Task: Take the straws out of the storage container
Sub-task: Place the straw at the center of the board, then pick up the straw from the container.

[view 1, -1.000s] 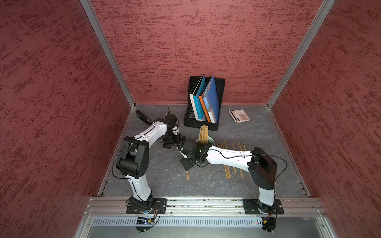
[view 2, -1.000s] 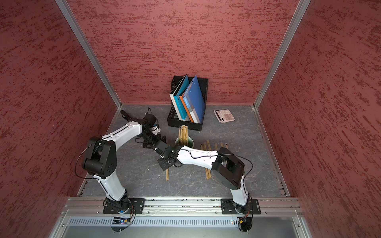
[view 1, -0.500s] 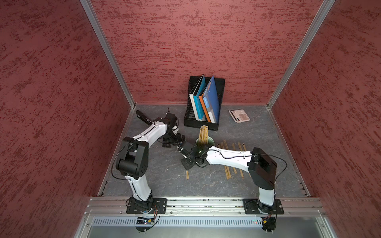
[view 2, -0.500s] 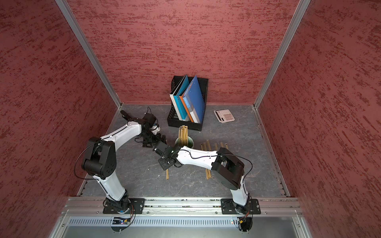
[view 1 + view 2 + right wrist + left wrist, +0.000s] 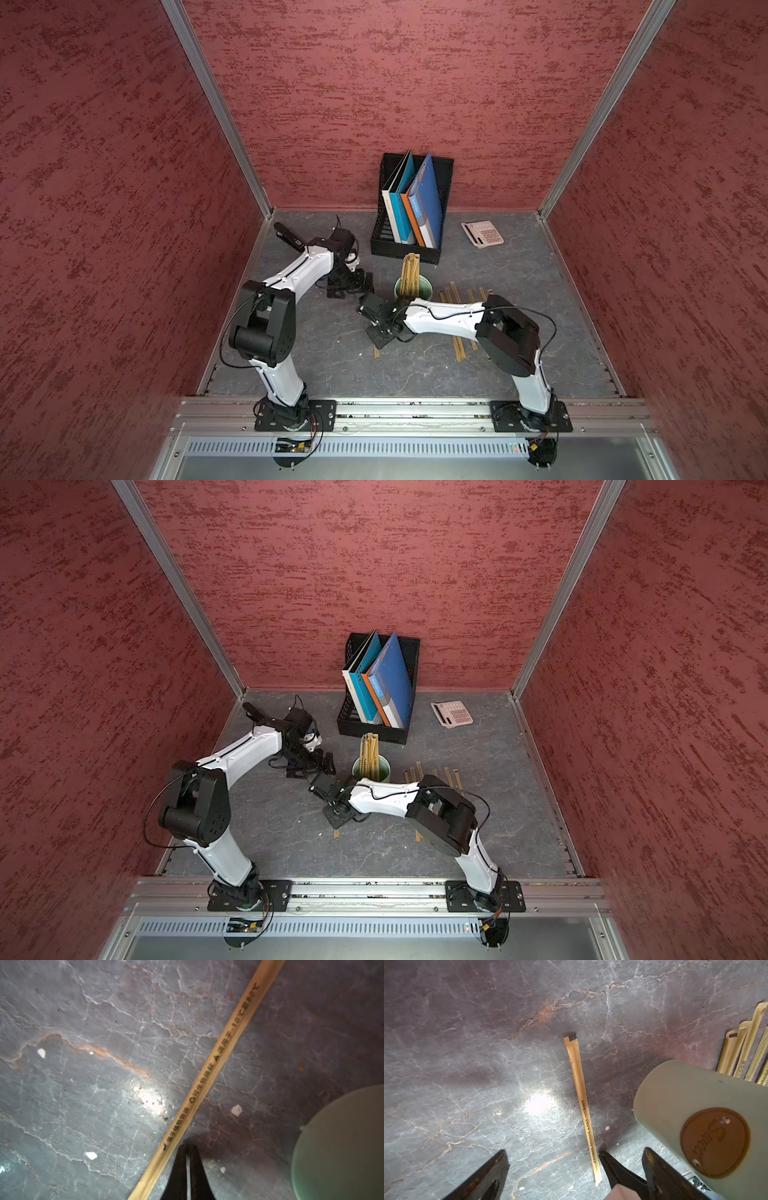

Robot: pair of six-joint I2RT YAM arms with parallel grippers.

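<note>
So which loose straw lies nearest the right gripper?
The lone straw beside the shut right gripper; the other straws lie grouped beyond the cup.

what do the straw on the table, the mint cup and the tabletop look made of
Straw: tan paper wrapper, matte, crimped edge ribs and dark print.
Mint cup: smooth matte wall, ceramic or plastic, unclear; brown badge looks leather-like.
Tabletop: grey marble-look with pale veins, slight sheen from a glare spot; possibly printed laminate.
</note>
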